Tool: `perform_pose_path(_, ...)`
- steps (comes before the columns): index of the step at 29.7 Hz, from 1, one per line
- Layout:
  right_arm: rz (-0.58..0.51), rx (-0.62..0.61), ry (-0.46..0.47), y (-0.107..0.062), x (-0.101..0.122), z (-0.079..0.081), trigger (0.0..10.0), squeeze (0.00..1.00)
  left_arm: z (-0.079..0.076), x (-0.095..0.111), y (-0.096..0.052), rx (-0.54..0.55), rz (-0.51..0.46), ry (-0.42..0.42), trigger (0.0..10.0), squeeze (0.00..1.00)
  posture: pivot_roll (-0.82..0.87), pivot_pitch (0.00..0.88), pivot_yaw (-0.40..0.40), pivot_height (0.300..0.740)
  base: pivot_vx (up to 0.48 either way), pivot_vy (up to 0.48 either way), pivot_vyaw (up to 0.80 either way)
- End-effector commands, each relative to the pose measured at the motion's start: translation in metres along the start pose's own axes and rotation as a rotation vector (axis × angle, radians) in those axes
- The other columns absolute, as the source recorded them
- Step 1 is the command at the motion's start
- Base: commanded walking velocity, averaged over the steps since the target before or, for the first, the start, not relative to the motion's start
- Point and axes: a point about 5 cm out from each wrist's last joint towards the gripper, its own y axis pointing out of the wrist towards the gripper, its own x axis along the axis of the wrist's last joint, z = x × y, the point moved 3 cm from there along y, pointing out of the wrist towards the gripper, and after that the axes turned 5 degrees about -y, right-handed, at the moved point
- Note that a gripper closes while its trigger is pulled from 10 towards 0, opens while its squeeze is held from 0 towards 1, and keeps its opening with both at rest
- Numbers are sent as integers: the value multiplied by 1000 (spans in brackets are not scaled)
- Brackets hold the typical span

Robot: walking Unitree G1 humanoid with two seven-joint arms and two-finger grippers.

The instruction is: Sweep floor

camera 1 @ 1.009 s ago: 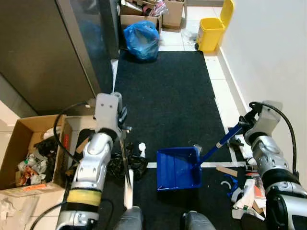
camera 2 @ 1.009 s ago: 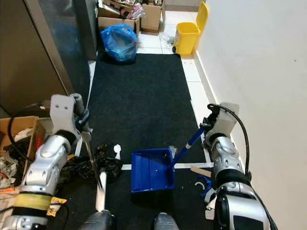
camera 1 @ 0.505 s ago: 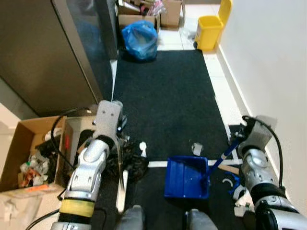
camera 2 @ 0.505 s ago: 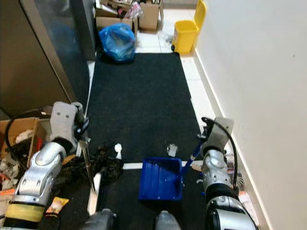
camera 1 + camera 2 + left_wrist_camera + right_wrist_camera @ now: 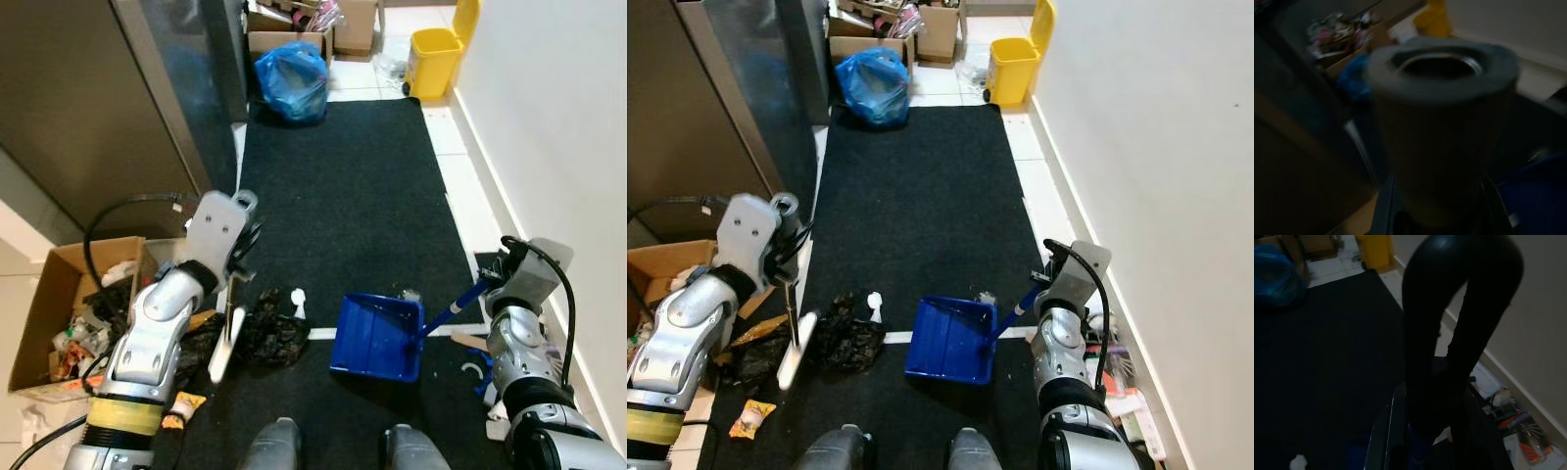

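The black debris pile (image 5: pixel 263 333) lies between the broom head (image 5: pixel 221 358) and the blue dustpan (image 5: pixel 377 338) — toward the robot's right of the brush. The left gripper (image 5: pixel 235 262) is clamped on the broom's handle; the right gripper (image 5: pixel 502 277) grips the dustpan's handle, which runs back toward it.

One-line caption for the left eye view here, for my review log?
The left gripper holds a broom beside black debris while the right gripper angles a blue dustpan on the dark mat.

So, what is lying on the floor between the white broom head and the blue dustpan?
In the left eye view, a crumpled black bag and a small white scrap lie between the broom head and the dustpan.
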Motion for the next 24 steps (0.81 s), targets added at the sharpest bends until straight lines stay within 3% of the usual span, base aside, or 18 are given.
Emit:
perform_pose_path(1,-58,-13,20,0,10,-3,10000,0,9,-12,-5,36,38,114,10000,0,125,127,5,740,0,0,0)
perform_pose_path(3,-65,-18,8,0,11,-6,10000,0,16,-25,-8,70,73,198,10000,0,115,145,-9,740,0,0,0)
perform_pose_path(4,-65,-18,8,0,11,-6,10000,0,16,-25,-8,70,73,198,10000,0,115,145,-9,740,0,0,0)
perform_pose_path(6,-65,-22,-5,-1,10,-9,10000,0,29,-37,-11,112,114,266,10000,0,111,160,-21,740,0,0,0)
perform_pose_path(10,-68,-17,-10,-2,9,-7,10000,0,35,-41,-10,118,114,283,10000,0,107,170,-27,740,0,0,0)
perform_pose_path(14,-74,-9,-15,-3,10,-3,10000,0,38,-45,-6,115,97,239,10000,0,94,184,-32,740,0,0,0)
perform_pose_path(19,-102,7,-20,-6,16,3,10000,0,40,-34,14,97,25,5,10000,0,45,252,-37,740,0,0,0)
perform_pose_path(24,-112,23,-10,-10,17,10,10000,0,38,-19,27,52,-36,4,10000,0,36,298,-32,740,0,0,0)
